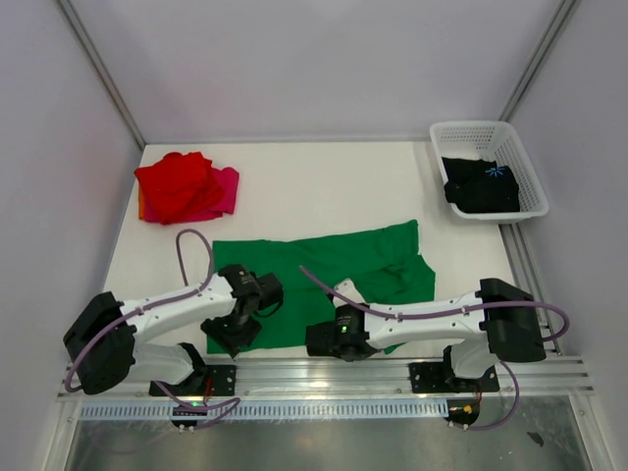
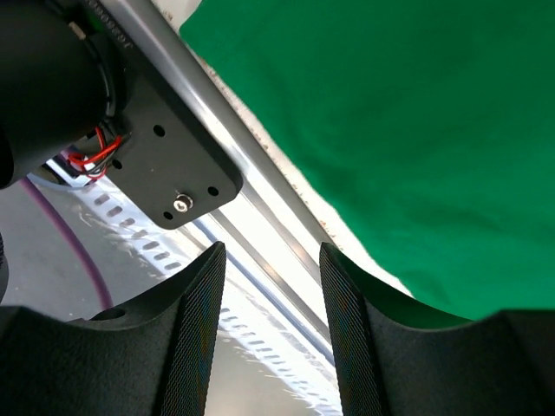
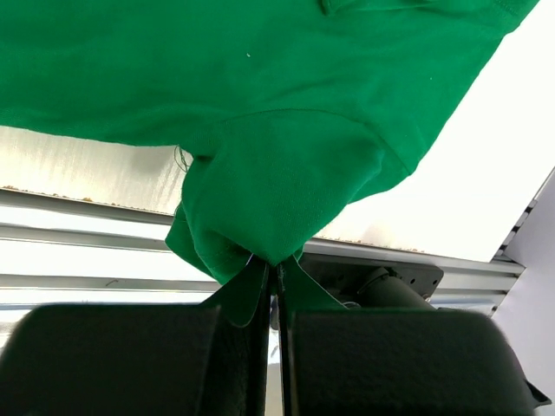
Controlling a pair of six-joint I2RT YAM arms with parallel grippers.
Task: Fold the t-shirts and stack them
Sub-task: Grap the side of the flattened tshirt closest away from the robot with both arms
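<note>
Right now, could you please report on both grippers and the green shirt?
Right gripper shut on green t-shirt, near edge. Left gripper open, empty, at its near-left corner. Nothing in the way; red t-shirt heaped far left.

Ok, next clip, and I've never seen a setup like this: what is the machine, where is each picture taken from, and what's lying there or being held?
These are two robot arms, a left arm and a right arm, bolted at the near edge of a table. The wide picture looks down from above and behind them. The other two come from a camera on each wrist, looking along its own gripper. A green t-shirt lies spread in front of the arms. A red t-shirt lies crumpled over a magenta t-shirt at the far left, and a black t-shirt sits in the white basket at the far right. The right gripper is shut on a bunched part of the green t-shirt's near edge. The left gripper is open near that edge, nothing between its fingers.
</note>
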